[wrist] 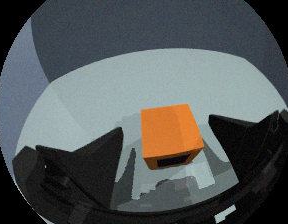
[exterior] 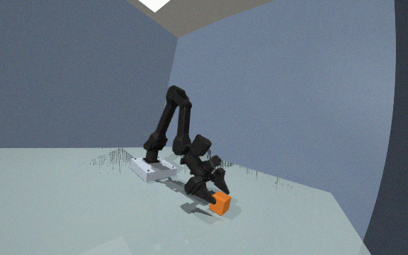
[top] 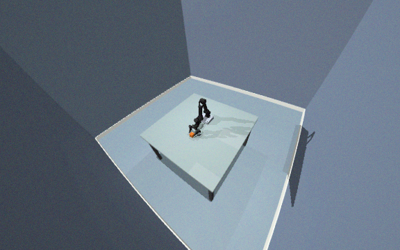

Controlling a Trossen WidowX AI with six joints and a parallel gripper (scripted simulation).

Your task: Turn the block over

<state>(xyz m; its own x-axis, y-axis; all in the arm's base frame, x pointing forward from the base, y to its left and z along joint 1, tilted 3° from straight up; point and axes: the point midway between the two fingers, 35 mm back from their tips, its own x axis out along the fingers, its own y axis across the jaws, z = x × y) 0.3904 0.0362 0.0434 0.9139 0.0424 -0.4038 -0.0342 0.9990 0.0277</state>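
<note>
The orange block (top: 192,135) (exterior: 219,204) (wrist: 169,131) sits flat on the table (top: 172,121) (exterior: 66,205) (wrist: 90,95). Its dark square mark (wrist: 174,160) shows in the wrist view on the side face turned toward the arm, seen at a steep slant; a plain orange face is on top. My gripper (exterior: 221,197) (wrist: 168,125) is open and tilted downward. Its two fingers stand wide apart on either side of the block, with visible gaps to both in the wrist view. The block's underside is hidden.
The arm's white base (top: 207,119) (exterior: 154,171) stands on the table behind the gripper. The table edge lies beyond the block in the wrist view. Shadows of the arm fall on the table around the block.
</note>
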